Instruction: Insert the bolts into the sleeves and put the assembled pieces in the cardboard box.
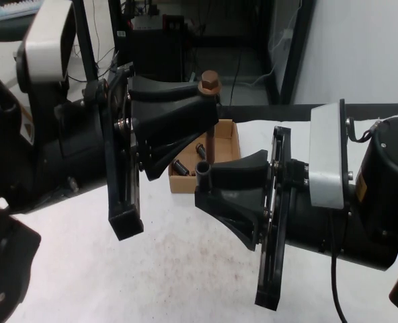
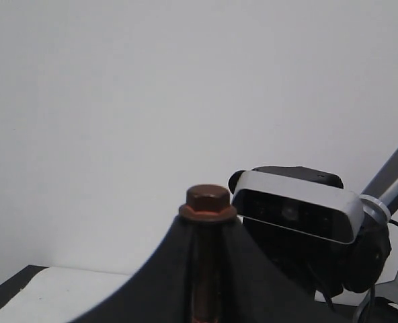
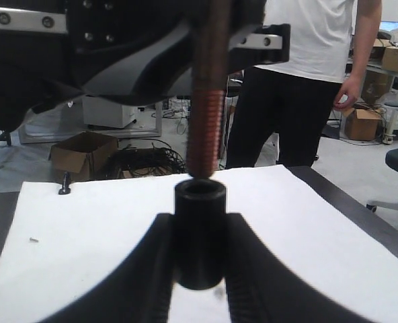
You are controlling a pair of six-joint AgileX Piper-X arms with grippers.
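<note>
Brown bolt (image 2: 207, 202) half-hidden in left tool (image 2: 208, 234)

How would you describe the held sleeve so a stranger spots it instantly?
Above the white bench, the right claw grips a short black sleeve upright. Unlike the pieces lying in the cardboard box, it stands directly under the threaded tip of the coppery bolt.

My jaws are black, the bolt (image 2: 207, 202) rusty copper-brown, the sleeve (image 3: 200, 232) plain black, the cardboard box (image 1: 227, 142) tan, the surface (image 1: 185, 269) below white
</note>
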